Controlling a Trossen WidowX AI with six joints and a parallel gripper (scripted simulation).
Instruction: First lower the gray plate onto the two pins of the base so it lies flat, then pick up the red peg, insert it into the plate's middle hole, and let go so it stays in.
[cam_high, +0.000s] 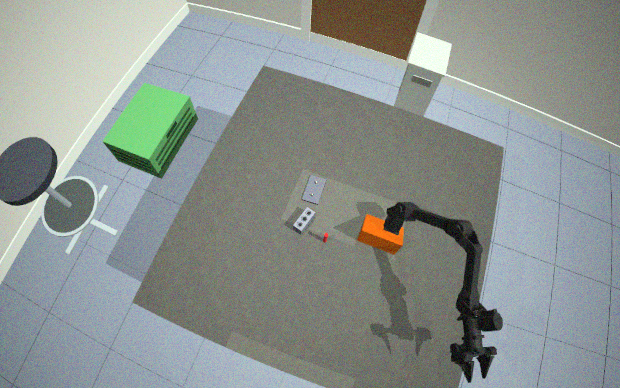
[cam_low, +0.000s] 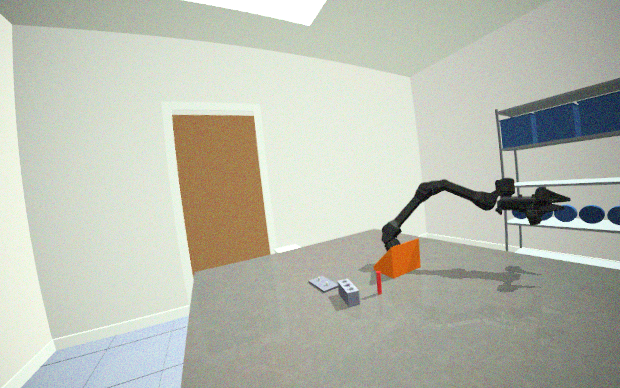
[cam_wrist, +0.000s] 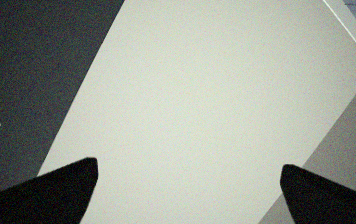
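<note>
The black arm (cam_high: 471, 265) (cam_low: 410, 207) bends up high behind the fingertips, and its hand (cam_high: 476, 370) (cam_low: 567, 202) (cam_wrist: 189, 170) is open wide, with nothing between the fingers.

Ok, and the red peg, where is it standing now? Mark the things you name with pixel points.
In the exterior view, the red peg (cam_high: 325, 238) (cam_low: 379, 283) stands upright on the table, between the gray block with three holes (cam_high: 304, 220) (cam_low: 349, 293) and the orange block (cam_high: 381, 234) (cam_low: 406, 258).

Orange block (cam_high: 375, 235) (cam_low: 406, 259) near red peg (cam_high: 325, 237) (cam_low: 379, 283).
</note>
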